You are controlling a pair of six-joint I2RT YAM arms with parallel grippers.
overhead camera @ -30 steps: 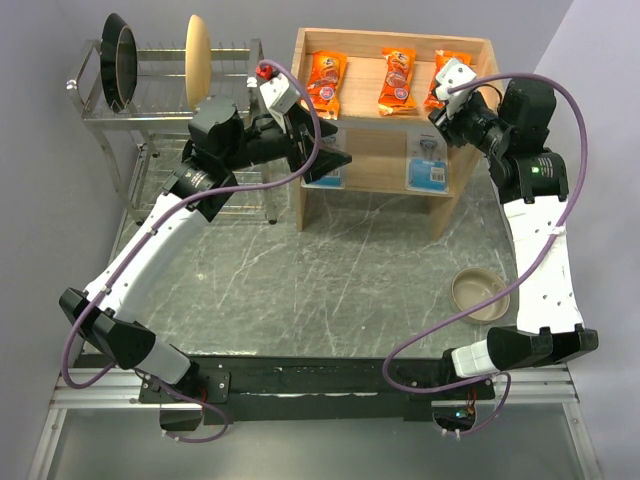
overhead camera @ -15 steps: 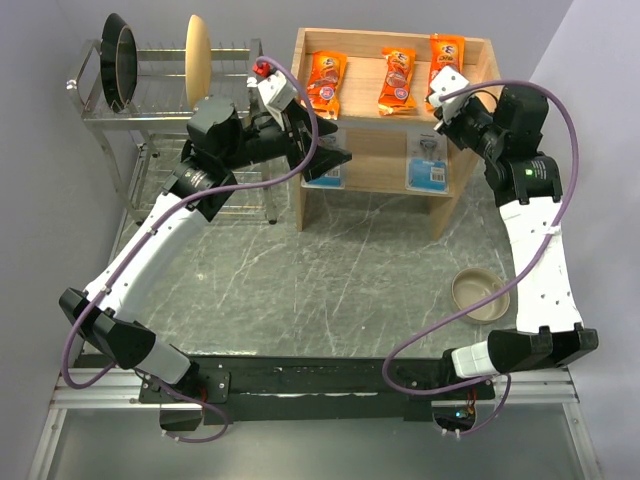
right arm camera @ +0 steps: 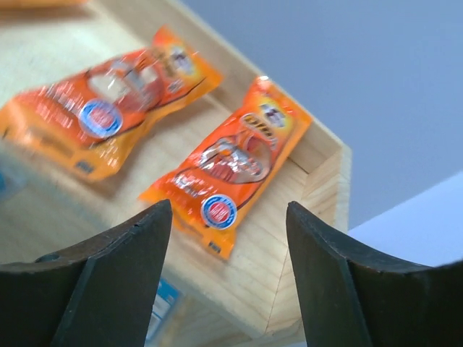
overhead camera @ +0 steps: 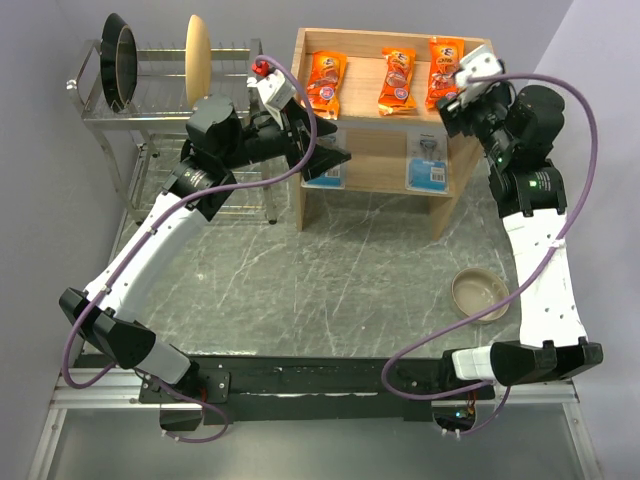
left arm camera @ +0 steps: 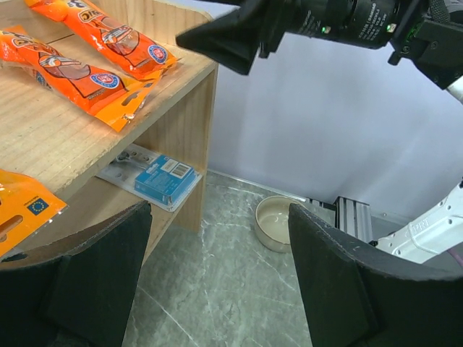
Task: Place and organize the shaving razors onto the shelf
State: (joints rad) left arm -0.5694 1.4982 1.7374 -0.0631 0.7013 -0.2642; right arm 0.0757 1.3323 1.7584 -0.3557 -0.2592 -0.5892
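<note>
Three flat orange plastic razor packets lie in a row on the top tier of the light wooden two-tier shelf (overhead camera: 365, 34): one at the left (overhead camera: 327, 83), one in the middle (overhead camera: 398, 80) and one at the right end (overhead camera: 445, 72), close to the raised side edge. On the lower tier is a blue-and-white blister card (overhead camera: 430, 168), and a second card (overhead camera: 328, 180) shows partly beneath the left arm. The right jaws hang just above and beside the right-hand packet, spread wide and holding nothing; the wrist view shows that packet (right arm camera: 239, 163) lying free on the wood. The left jaws, also wide apart and empty, hover at the shelf's left front corner, above the grey marbled tabletop (overhead camera: 330, 270). All five razors seem to be shelved, so this looks like the close of the last placement. The next move calls for drawing the right arm up and away without brushing the packet, then perhaps squaring the slightly skewed row.
</note>
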